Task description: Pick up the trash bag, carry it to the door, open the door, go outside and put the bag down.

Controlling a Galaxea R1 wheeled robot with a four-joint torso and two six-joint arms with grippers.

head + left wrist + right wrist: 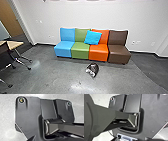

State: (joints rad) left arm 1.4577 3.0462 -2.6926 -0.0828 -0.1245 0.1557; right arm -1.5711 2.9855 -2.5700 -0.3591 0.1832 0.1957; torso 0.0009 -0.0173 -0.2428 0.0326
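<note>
Whether either tool is spread or pressed together, I cannot tell. The dark trash bag (93, 68), with whitish patches, lies on the grey floor (47, 72), in front of the orange seat (98, 52). A bright blue pillow (93, 37) leans across the green (80, 50) and orange backrests, between the light-blue (64, 49) and brown seats (119, 53).

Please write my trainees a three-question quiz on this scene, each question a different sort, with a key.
1. True or false: the trash bag rests on the floor.
2. Which one ends the row at the head view's right? A) green chair B) blue chair C) brown chair
3. Fill in: the blue pillow overlaps the green chair and the ____ chair.
Key: 1 true; 2 C; 3 orange.
</note>
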